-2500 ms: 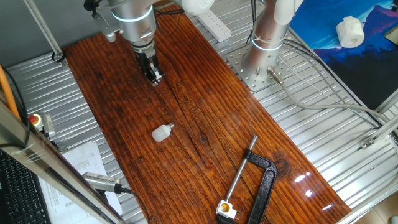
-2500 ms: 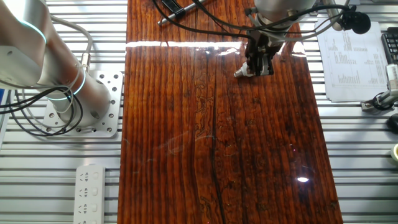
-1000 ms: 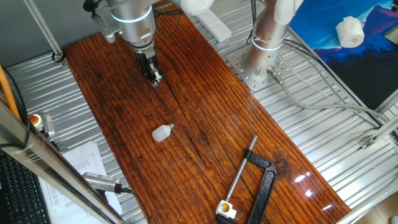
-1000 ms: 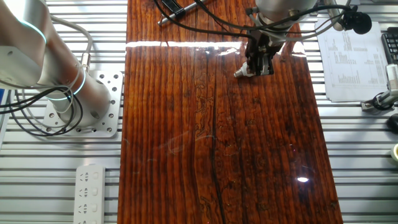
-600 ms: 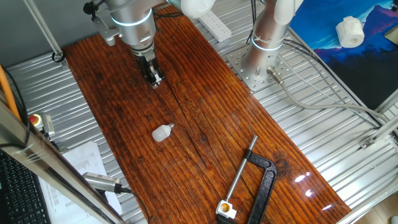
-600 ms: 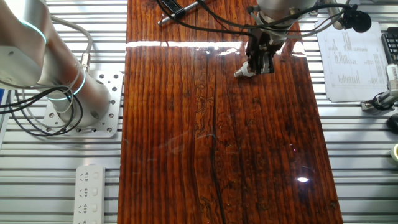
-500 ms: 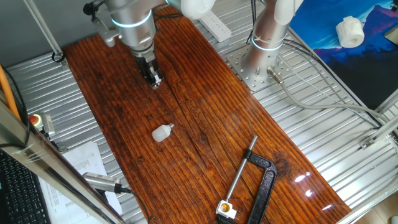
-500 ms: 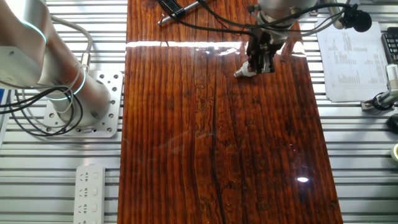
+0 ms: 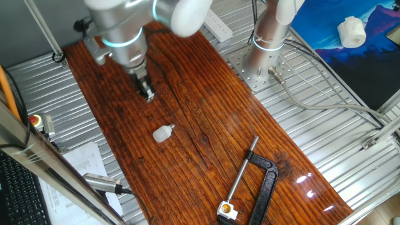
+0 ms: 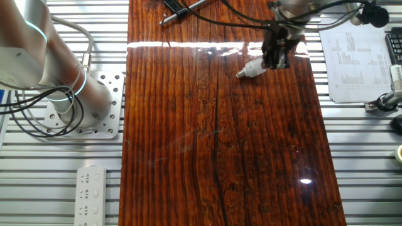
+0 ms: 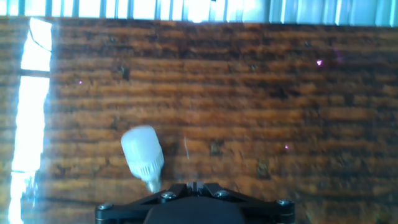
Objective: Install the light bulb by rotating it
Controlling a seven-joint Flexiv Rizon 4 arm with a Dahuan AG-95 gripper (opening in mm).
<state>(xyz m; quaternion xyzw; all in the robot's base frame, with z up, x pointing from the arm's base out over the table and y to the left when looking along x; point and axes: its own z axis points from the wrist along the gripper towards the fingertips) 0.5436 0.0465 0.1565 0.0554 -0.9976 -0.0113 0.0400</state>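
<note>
My claw [image 9: 149, 95] has swung nearer the light bulb [image 9: 163, 133], which lies untouched on its side on the wooden counter [image 9: 206, 125]. Its fingers look pressed together and empty. A black clamp [image 9: 259, 181] rests at the front, right of centre.

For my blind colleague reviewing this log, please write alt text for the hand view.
A small white bulb lies on a dark wooden table, its screw base pointing toward the black gripper at the bottom edge. Bright glare runs down the left side.
</note>
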